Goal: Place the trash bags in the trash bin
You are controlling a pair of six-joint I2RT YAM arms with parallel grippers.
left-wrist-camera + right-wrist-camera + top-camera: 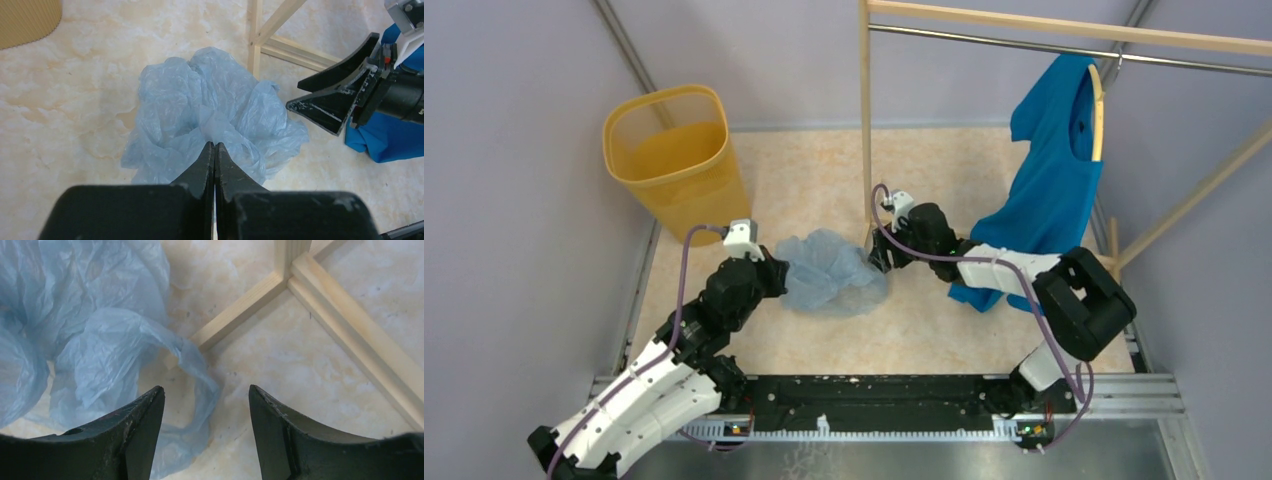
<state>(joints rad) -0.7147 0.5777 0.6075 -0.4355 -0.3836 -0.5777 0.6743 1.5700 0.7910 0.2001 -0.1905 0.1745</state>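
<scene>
The trash bag point(834, 272) is a crumpled pale blue film heap on the marbled floor between my two grippers. My left gripper point(776, 275) is at its left edge; in the left wrist view the left gripper point(215, 145) is shut, pinching a raised fold of the bag point(210, 105). My right gripper point(879, 262) is at the heap's right edge. In the right wrist view the right gripper point(206, 392) is open over a thin loop of the bag point(90, 340), close to the floor. The yellow mesh trash bin point(674, 160) stands upright at the far left.
A wooden clothes rack post point(865, 120) rises just behind the bag, and its base bars point(350, 325) lie on the floor by my right gripper. A blue shirt point(1054, 180) hangs from the rack at the right. Grey walls close in both sides.
</scene>
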